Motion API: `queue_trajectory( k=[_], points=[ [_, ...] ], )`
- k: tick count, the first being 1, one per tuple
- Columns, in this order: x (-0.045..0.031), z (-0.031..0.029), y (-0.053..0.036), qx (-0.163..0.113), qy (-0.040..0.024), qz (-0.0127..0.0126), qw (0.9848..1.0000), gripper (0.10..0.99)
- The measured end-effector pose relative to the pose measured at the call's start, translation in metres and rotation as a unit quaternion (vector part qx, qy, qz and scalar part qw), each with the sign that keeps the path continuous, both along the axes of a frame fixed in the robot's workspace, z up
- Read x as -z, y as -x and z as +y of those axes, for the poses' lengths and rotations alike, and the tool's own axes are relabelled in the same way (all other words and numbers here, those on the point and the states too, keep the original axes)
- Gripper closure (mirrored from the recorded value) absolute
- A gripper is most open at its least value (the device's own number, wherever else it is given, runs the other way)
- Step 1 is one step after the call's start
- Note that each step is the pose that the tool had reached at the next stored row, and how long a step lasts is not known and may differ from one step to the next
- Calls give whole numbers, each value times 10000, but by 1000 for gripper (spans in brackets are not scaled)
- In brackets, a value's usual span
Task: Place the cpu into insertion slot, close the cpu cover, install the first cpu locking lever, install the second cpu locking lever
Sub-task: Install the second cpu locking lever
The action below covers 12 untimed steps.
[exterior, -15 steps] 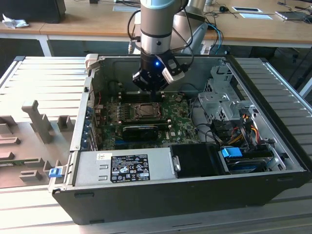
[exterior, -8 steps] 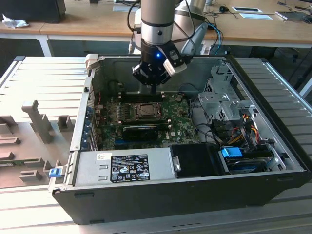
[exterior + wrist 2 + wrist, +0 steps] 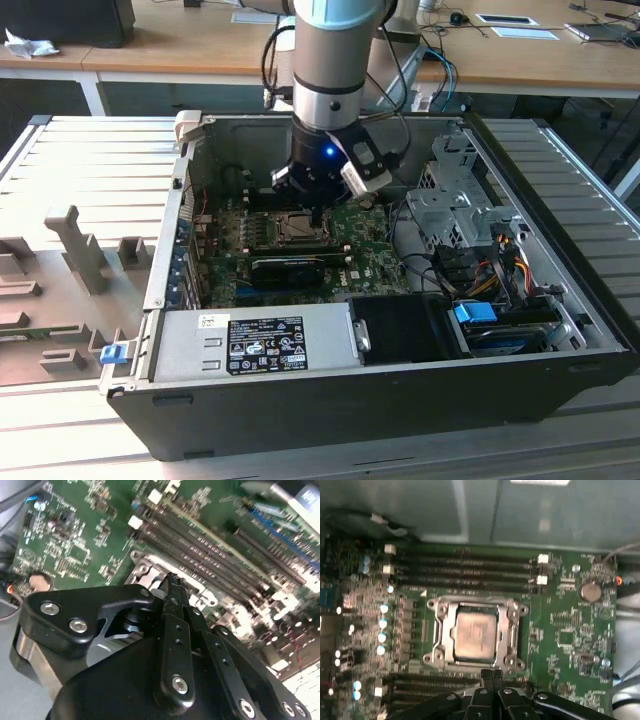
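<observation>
pincer (image 3: 491, 676) at cpu cover (image 3: 510, 630) edge | memory slots (image 3: 465, 567) beside

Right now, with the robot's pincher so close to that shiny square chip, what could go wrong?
The gripper has its fingers together at the edge of the cpu cover, which lies flat around the cpu. If it slips, it might scrape the green board or its tiny parts. The memory slots run close on both sides of the socket, so a sideways slide could bump them.

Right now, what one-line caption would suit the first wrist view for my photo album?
The cpu lies in its socket under the closed cpu cover, with the shut pincer poised at the socket's edge.
</observation>
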State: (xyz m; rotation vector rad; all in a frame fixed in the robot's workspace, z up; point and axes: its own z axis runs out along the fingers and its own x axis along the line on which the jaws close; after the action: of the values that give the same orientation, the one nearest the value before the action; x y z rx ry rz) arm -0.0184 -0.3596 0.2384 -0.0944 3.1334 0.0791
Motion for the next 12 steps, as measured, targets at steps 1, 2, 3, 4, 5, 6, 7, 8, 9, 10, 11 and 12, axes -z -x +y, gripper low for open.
queue_trajectory(
  k=[1, 2, 3, 4, 5, 6, 7, 8, 9, 10, 11, 12],
  points=[
    [5, -42, 52, -4, -8, 0, 10000, 980],
    [8, -52, 122, -12, -9, 0, 10000, 980],
    [11, -57, 183, -19, -9, 0, 10000, 980],
    [13, -58, 221, -22, -9, 0, 10000, 980],
    [19, -58, 250, -25, -10, -1, 10000, 980],
    [51, -59, 308, -39, -10, 0, 10000, 980],
    [78, -59, 325, -53, -10, 0, 10000, 980],
    [97, -59, 336, -67, -10, 0, 10000, 980],
    [131, -59, 348, -101, -10, 0, 9999, 980],
    [168, -59, 357, -149, -11, 0, 9999, 980],
    [196, -59, 361, -189, -10, 0, 9998, 980],
    [229, -59, 362, -226, -11, 0, 9997, 980]
  ],
)
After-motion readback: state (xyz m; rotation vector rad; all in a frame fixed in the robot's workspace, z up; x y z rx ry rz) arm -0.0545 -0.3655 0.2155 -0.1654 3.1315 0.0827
